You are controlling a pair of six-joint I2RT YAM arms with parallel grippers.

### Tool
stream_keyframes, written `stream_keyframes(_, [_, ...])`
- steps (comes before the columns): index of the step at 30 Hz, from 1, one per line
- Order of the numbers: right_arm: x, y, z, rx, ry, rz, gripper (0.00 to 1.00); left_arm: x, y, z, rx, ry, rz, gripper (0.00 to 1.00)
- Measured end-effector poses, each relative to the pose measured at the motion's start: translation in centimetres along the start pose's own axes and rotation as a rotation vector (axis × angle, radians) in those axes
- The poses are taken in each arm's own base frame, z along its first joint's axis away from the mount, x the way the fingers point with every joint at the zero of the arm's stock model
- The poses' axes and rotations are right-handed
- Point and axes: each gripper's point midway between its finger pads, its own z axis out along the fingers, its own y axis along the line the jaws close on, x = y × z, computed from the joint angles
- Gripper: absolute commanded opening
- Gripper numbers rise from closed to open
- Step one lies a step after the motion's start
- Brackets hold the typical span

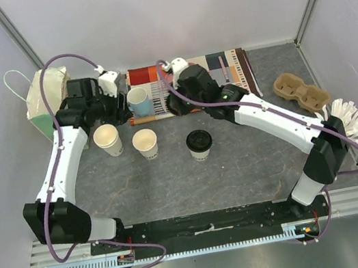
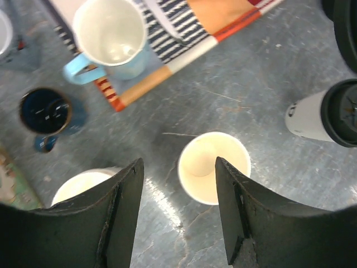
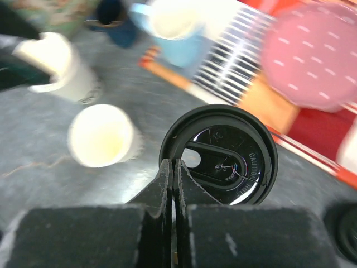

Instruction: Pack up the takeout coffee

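Two paper cups stand without lids on the grey surface (image 1: pixel 247 163), a little left of the middle of the top view. They are the first open cup (image 1: pixel 145 143) and, just beside it to the left, the second open cup (image 1: pixel 108 139). A lidded cup (image 1: pixel 199 144) stands near them, at the middle. The black lid (image 3: pixel 218 156) is in the middle of the right wrist view. The right tool (image 3: pixel 173 164) is closed and seems to pinch only the rim of this lid. The left tool (image 2: pixel 178 162) is open, holds nothing, and hangs above the two open cups.

I think the main risk is the lid. With such a thin grip on its edge it can turn or slip out, and then it meets the cup mouth tilted. The cups look empty and light, so a push that is off centre can tip one into its neighbour.

If the left tool comes down to steady a cup and is not well around it, its fingers can crush the soft rim.

Both arms crowd the upper middle of the top view and may touch each other. They may also touch the light blue mug (image 1: pixel 138 101) at the edge of the colourful mat (image 1: pixel 210 73).

The cardboard carrier (image 1: pixel 302 91) is well apart at the right, so a badly seated lid may come off on the way there.
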Motion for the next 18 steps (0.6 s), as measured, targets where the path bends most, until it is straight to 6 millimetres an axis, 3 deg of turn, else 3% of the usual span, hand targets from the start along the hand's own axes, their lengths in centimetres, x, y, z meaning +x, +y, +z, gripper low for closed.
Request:
stream_keyframes(4, [-0.7, 8.1, 0.1, -0.279, -0.003, -0.078, 0.00, 0.3, 2.8, -1.8, -0.085, -0.013, -0.045, 0.60])
stream_keyframes(8, [0.5, 14.1, 2.2, -0.451, 0.047, -0.140, 0.00, 1.1, 4.9, -3.1, -0.140, -0.010, -0.092, 0.60])
stream_keyframes(12, [3.0, 16.6, 5.3, -0.490, 0.141, -0.180, 0.00, 1.6, 6.6, -4.2, -0.186, -0.016, -0.128, 0.60])
stream_keyframes(18, [5.2, 16.3, 8.0, -0.443, 0.246, -0.201, 0.00, 1.9, 7.2, -4.5, -0.200, -0.016, -0.142, 0.60])
